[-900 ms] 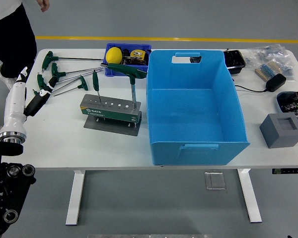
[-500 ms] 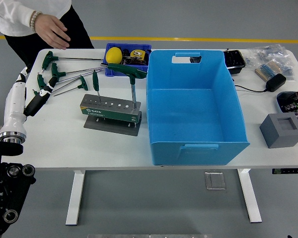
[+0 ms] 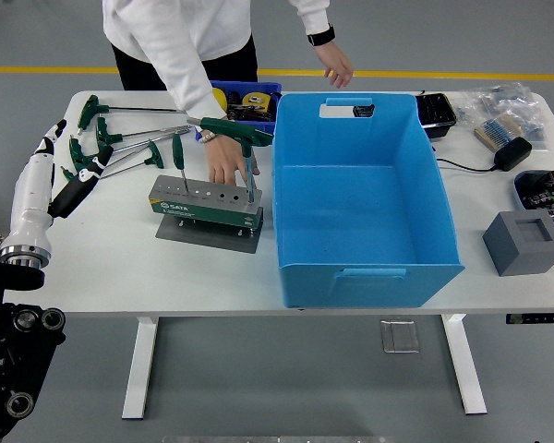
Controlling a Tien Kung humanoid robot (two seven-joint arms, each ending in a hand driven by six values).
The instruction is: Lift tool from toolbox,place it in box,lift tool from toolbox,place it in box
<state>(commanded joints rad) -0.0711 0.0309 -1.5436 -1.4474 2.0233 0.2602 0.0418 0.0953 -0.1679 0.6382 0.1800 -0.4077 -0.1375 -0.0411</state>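
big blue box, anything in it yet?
Empty: the blue box shows only bare blue floor, and two T-handle tools stand upright in the tool holder.

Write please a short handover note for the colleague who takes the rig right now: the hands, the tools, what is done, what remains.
Left hand: at the table's left edge among loose green T-handle wrenches, grasp unclear.
Right hand: out of view.
Tool stand: two wrenches upright in it, small and large.
A person's hand reaches to the stand.
Blue box: no tool inside.
Done: nothing placed.
Left: both tools into the box.
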